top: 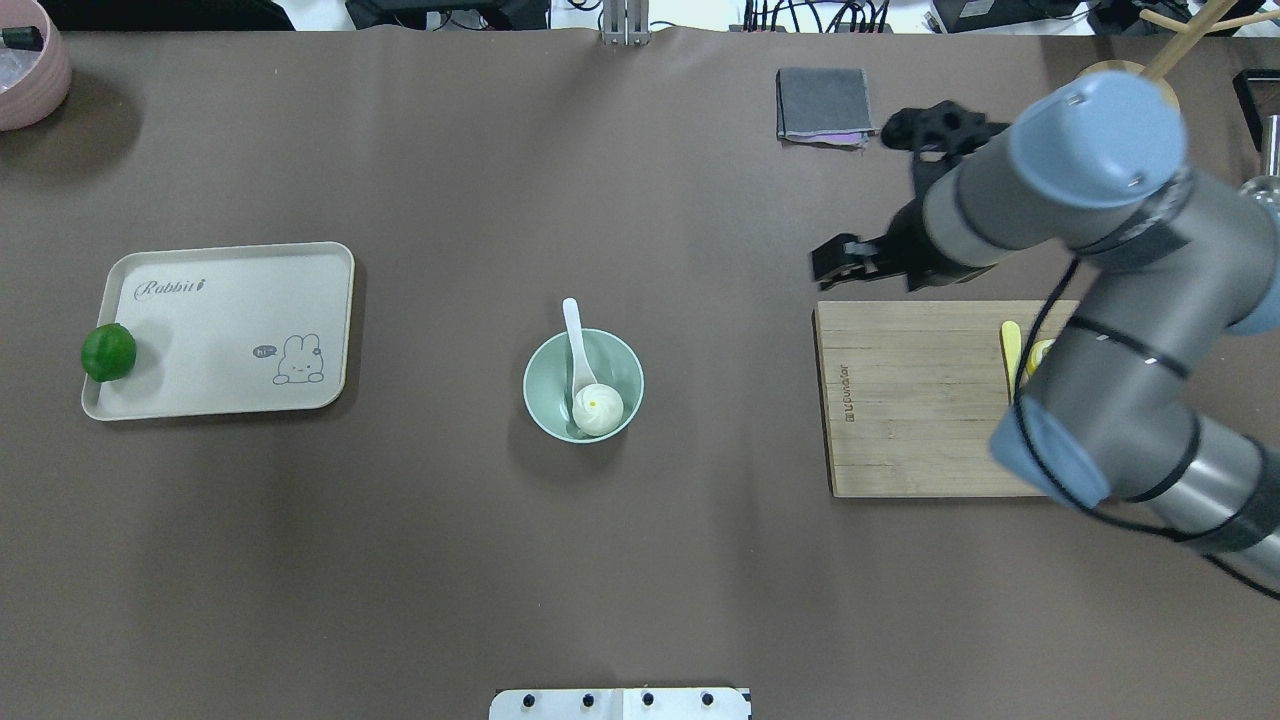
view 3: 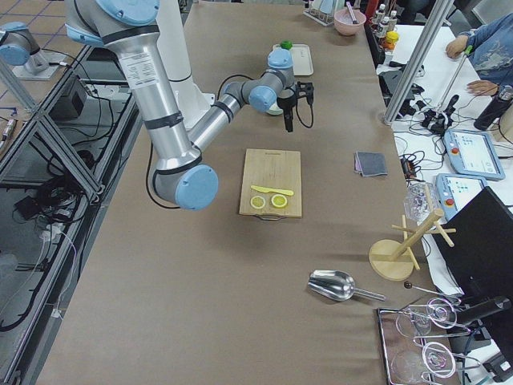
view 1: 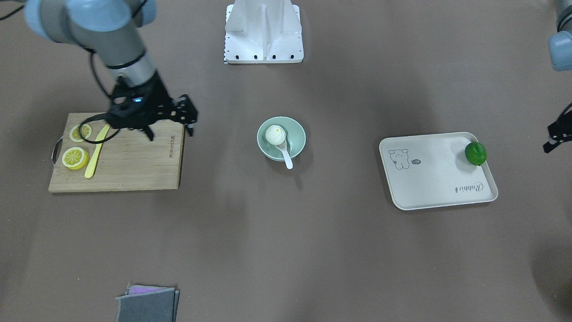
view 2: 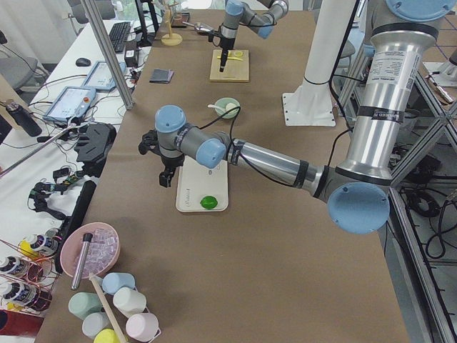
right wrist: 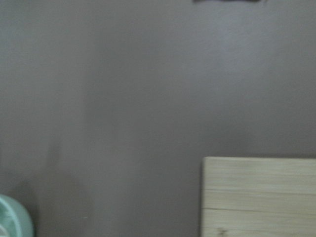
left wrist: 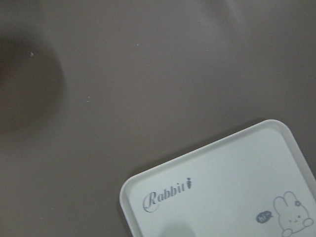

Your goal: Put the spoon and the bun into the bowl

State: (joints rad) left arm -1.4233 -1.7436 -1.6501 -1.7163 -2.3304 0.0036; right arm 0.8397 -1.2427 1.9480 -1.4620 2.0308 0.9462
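Note:
The pale mint-green bowl (view 1: 295, 134) stands at the table's middle; it also shows in the overhead view (top: 545, 365). The white bun (view 1: 275, 134) with its yellow dot sits inside it. The white spoon (view 1: 286, 157) lies in the bowl beside the bun, its handle sticking out over the rim. My right gripper (view 1: 170, 131) hangs open and empty above the cutting board, well away from the bowl. My left gripper (view 1: 557, 133) shows only partly at the view's edge, beyond the tray; it is open.
A bamboo cutting board (view 1: 134, 165) holds two lemon slices (view 1: 75, 157) and a yellow knife (view 1: 96, 152). A cream tray (view 1: 429, 179) carries a green lime (view 1: 475, 153). A folded grey cloth (view 1: 147, 304) lies at the table edge. The white robot base (view 1: 263, 31) stands opposite it.

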